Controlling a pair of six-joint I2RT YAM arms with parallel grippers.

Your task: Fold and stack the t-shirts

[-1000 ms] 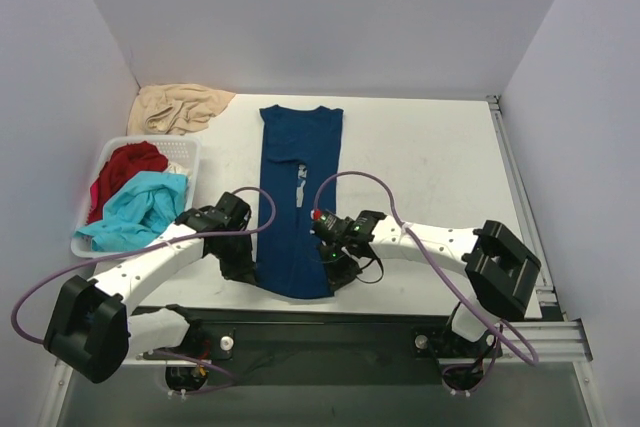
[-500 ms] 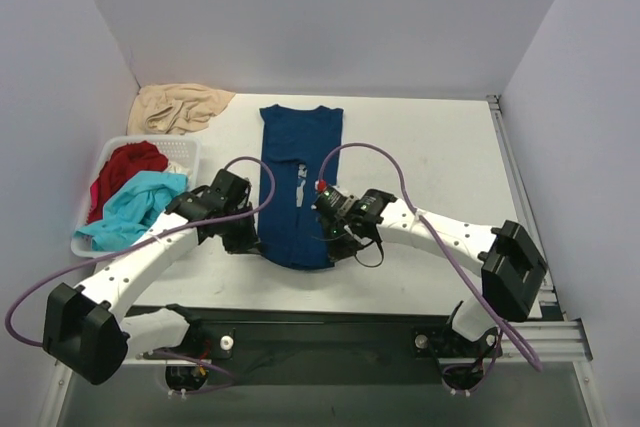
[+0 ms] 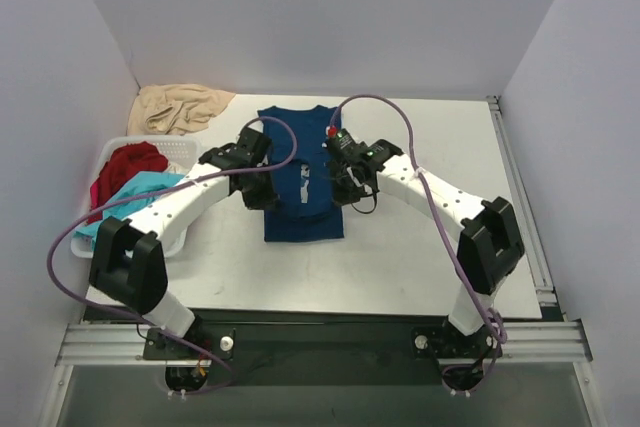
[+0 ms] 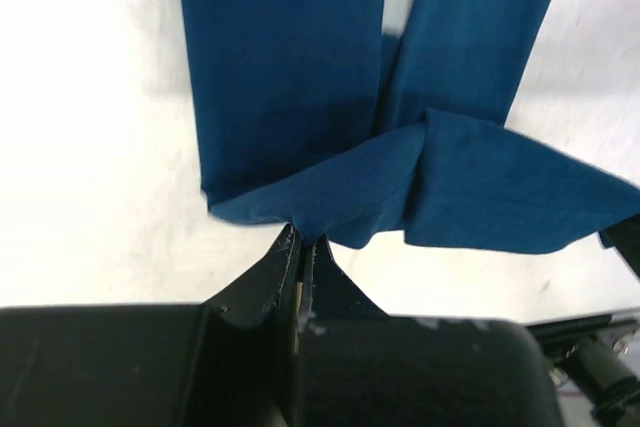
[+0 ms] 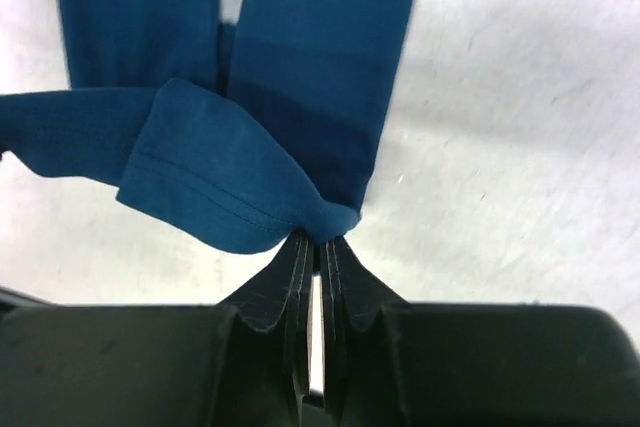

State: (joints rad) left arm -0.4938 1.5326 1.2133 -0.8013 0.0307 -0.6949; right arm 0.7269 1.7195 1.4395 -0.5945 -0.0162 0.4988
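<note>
A navy blue t-shirt (image 3: 303, 182) lies lengthwise on the white table, its sides folded in, a pale print strip (image 3: 302, 183) showing down the middle. My left gripper (image 3: 262, 185) is shut on the shirt's lower left hem corner (image 4: 300, 217). My right gripper (image 3: 348, 179) is shut on the lower right hem corner (image 5: 325, 219). Both hold the hem lifted and carried up over the shirt's middle, so the lower part is doubled back. A red t-shirt (image 3: 125, 169) and a turquoise t-shirt (image 3: 135, 199) lie in the basket at the left.
A white plastic basket (image 3: 180, 157) stands at the left edge of the table. A beige crumpled cloth (image 3: 180, 107) lies in the far left corner. A metal rail (image 3: 515, 187) runs along the table's right side. White walls close the back and sides.
Both grippers have moved from the near edge toward the back with the shirt's hem, folding the lower part over. The visible shirt is now much shorter.
</note>
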